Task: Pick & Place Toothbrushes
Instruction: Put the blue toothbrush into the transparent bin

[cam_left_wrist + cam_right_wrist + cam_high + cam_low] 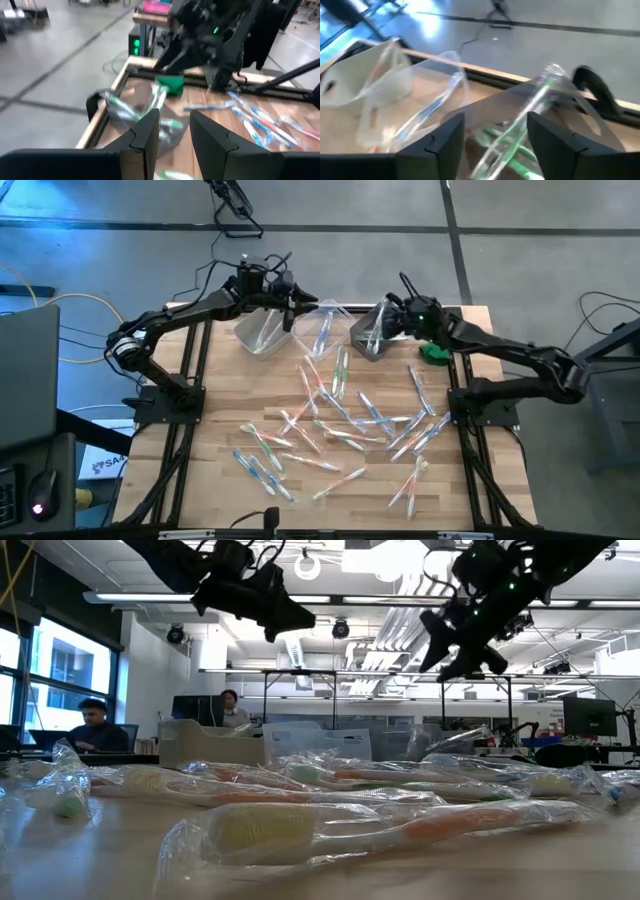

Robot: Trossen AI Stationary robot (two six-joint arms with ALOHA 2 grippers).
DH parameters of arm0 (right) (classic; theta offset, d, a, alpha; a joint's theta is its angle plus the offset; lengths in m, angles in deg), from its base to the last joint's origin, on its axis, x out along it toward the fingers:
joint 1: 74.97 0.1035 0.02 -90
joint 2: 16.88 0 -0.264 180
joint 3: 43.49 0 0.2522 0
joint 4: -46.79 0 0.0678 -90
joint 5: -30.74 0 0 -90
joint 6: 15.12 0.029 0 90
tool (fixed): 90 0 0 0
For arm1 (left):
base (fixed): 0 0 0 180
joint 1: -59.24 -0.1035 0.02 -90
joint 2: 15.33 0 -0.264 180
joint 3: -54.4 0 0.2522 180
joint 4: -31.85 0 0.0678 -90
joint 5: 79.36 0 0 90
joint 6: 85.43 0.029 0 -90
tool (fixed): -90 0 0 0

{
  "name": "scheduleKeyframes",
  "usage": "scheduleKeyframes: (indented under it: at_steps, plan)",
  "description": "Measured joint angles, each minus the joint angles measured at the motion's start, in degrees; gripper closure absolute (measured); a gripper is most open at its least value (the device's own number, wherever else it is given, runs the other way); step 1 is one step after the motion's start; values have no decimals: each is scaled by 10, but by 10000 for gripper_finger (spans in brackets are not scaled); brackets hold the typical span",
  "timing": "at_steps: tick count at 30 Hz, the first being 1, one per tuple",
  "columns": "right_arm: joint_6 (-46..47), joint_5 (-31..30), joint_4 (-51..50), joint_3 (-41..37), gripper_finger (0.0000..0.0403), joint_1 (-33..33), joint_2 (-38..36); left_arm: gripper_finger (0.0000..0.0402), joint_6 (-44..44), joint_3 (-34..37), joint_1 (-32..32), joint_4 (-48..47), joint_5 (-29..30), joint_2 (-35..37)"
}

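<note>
Overhead: left gripper (291,308) above left bin (262,330), fingers (145,132) parted, nothing pinched. Middle bin (322,328) holds blue toothbrush. Right gripper (389,318) over right bin (368,338), fingers spread, empty; green toothbrush (535,107) in bin beneath. Green object (434,352) beside right arm. Toothbrushes (340,425) scattered across wooden table (220,410). Low view alone shows office, two seated people (95,725).

toothbrushes (345,425) scattered before three bins (322,328)
</note>
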Motion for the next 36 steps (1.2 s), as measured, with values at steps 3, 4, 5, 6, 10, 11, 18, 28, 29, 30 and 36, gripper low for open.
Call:
scheduleKeyframes:
  at_steps: [3,4,5,6,10,11,18,28,29,30,36]
  plan:
    - [-35,33,14,0,242,19,-5,294,5,0,-6,-30,1,1]
    - [-49,47,15,0,256,24,-5,294,10,0,-7,-42,4,3]
    - [-65,61,19,0,270,28,-5,294,13,0,-8,-54,9,4]
    - [-80,75,25,0,284,32,-5,295,16,0,-8,-62,15,4]
    - [-126,127,37,0,331,47,-5,320,40,1,-7,-113,26,21]
    - [-131,138,38,0,342,51,-5,330,50,1,-7,-125,27,30]
    - [-180,149,49,0,395,61,-18,395,67,83,-7,-104,31,120]
    - [-204,180,48,0,399,61,-30,400,61,237,-7,-36,75,290]
    - [-204,180,48,0,399,61,-30,399,62,247,-7,-34,76,305]
    - [-204,180,48,0,399,61,-30,399,62,259,-7,-32,76,321]
    - [-205,179,47,0,399,61,-30,399,59,328,-7,-32,115,398]
